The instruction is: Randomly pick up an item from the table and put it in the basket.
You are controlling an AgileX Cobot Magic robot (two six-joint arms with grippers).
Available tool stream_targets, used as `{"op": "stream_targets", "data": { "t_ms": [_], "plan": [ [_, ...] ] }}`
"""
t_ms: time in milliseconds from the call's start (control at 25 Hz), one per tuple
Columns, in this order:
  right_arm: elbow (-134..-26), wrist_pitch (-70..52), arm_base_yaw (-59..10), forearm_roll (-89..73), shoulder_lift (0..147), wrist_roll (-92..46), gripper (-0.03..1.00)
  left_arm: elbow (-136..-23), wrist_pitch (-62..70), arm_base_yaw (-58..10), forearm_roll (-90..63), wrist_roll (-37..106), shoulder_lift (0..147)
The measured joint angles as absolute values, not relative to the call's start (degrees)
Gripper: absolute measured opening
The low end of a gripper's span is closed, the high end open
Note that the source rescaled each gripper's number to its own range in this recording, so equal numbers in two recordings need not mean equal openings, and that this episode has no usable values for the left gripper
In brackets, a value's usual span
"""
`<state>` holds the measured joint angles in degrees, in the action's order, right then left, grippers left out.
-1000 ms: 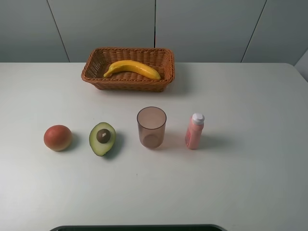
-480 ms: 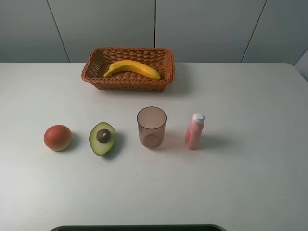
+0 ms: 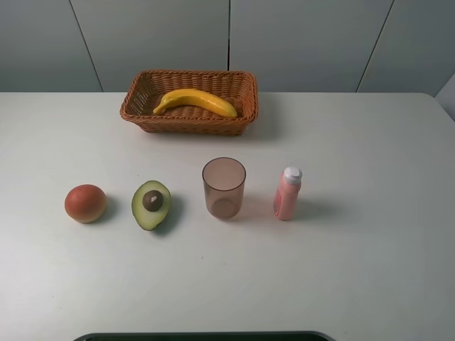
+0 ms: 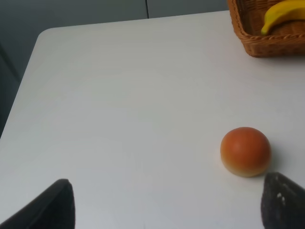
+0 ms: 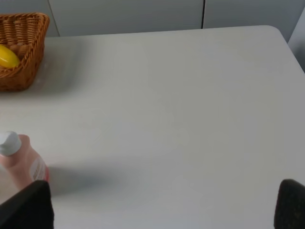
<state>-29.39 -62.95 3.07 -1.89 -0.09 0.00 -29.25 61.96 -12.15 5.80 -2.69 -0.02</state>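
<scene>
The yellow banana (image 3: 195, 101) lies inside the brown wicker basket (image 3: 242, 121) at the back of the white table (image 3: 370, 249). Its end also shows in the left wrist view (image 4: 283, 13) and the right wrist view (image 5: 7, 56), inside the basket (image 4: 267, 45) (image 5: 24, 62). Neither arm shows in the exterior high view. My left gripper (image 4: 167, 210) is open and empty, its fingertips (image 4: 52, 205) wide apart above the table, near the round red-orange fruit (image 4: 245, 151). My right gripper (image 5: 162, 207) is open and empty, with the pink bottle (image 5: 19, 164) near one fingertip.
In a row across the table's middle stand the red-orange fruit (image 3: 85, 203), a halved green avocado (image 3: 151, 204), a translucent brownish cup (image 3: 224, 187) and the pink bottle (image 3: 287, 193). A dark edge (image 3: 199, 336) runs along the table's front.
</scene>
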Motion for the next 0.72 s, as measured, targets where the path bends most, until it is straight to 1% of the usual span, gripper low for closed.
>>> {"op": "stream_targets", "data": {
  "t_ms": [720],
  "plan": [
    [-29.39, -62.95, 3.07, -1.89, -0.09, 0.00, 1.00, -29.25, 61.96, -12.15, 5.80, -2.69, -0.02]
  ]
}}
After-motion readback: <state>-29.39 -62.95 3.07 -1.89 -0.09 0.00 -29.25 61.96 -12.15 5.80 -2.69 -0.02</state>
